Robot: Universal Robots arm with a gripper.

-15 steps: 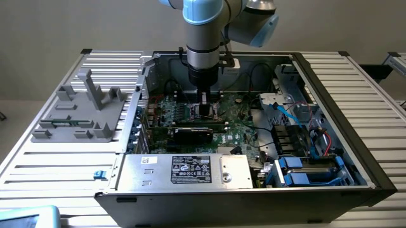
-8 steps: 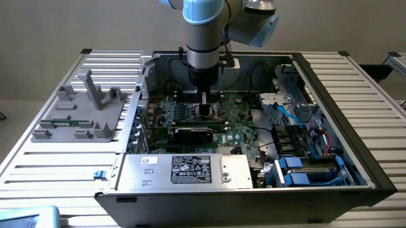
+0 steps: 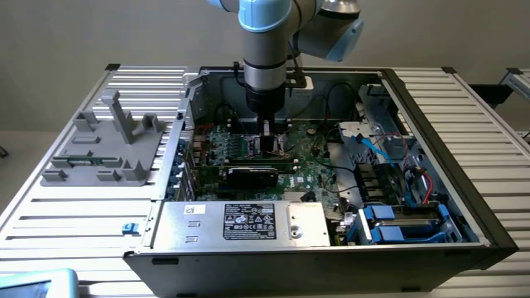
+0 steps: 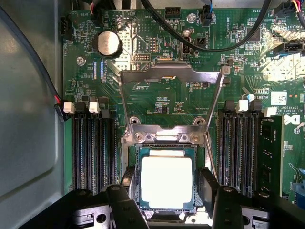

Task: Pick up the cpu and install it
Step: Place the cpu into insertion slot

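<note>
One cpu [image 4: 167,181] is under inspection. You will find it lying flat and square in the socket [image 4: 164,137] on the circuit board [image 4: 167,102], shiny metal top upward, with the hinged hold-down plate [image 4: 171,76] swung up and clear of it. Your hand [image 4: 163,186] hangs low over that socket, deep inside the open computer case [image 3: 273,273] on the slatted worktop [image 3: 74,211]. Its fingers [image 4: 125,202] are spread, one on each of two opposite sides of the cpu, just beside its edges. I see no clamping and judge the hand open, holding nothing. Handling assessment: the part looks light, stiff and thin, with a smooth top that offers no purchase, so the only sound hold is by two opposite edges, kept level. Treat it as fragile, because the contacts underneath and the socket below would likely suffer from any tilt, drag or downward force. Seating looks even on the visible sides, but the side nearest the hand is hidden.
</note>
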